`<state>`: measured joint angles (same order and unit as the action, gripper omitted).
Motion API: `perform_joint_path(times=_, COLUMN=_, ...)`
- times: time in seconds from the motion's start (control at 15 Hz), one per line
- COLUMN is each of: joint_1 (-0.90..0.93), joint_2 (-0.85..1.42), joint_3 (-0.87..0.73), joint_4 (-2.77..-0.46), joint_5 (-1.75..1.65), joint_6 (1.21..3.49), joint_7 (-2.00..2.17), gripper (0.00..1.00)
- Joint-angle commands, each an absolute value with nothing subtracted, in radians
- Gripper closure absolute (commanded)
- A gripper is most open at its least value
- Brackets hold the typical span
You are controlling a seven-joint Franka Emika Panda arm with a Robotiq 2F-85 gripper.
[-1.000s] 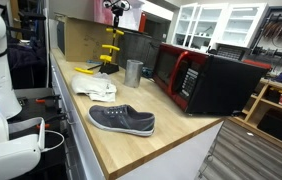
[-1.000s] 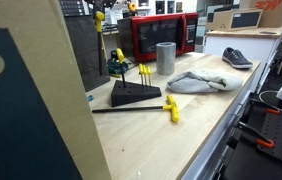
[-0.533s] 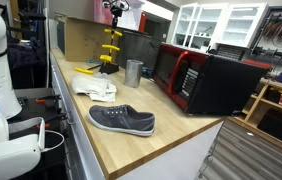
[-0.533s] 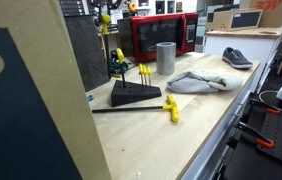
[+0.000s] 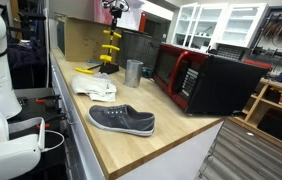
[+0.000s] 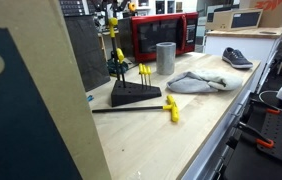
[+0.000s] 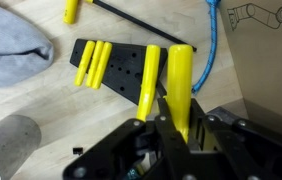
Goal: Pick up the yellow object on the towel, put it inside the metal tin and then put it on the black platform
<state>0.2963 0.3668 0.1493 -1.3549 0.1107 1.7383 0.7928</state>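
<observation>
Slight shift only: against the earlier frames the yellow object (image 7: pixel 178 85) sits a touch lower and closer to the black platform (image 7: pixel 116 70) in an exterior view. Towel, tin and shoe lie as before.

Hand (image 7: pixel 173 125) clamped narrow on the yellow object, which hangs from it top centre-left in an exterior view (image 5: pixel 111 45), off the table (image 5: pixel 171 140), above the platform's far edge. So it is not on the towel (image 5: pixel 93 85), and not in the metal tin (image 5: pixel 133 71), which stands upright mid-frame, just right of the platform.

Wrist view: the object's long body points up the frame, over the platform's right end, next to the yellow pegs (image 7: pixel 91 62) already there. Towel upper left, tin lower left.

Step, as I judge it: last leg, placing on the platform; whether the tin dip happened can't be told from this.

Next move calls for a straight descent onto a bare part of the platform, clear of the pegs, then opening the hand. Risk: knocking a peg.
</observation>
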Motion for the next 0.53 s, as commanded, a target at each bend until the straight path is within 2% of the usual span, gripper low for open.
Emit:
perform_joint_path(times=0.0, joint_1=0.307, joint_2=0.352, joint_3=0.136, joint_4=-1.362, joint_5=0.083, joint_6=1.705, joint_7=0.826, gripper=0.94)
perform_joint_path(times=0.47, joint_1=0.309, joint_2=0.356, joint_3=0.132, joint_4=-1.374, joint_5=0.066, joint_6=1.736, joint_7=0.826, gripper=0.94)
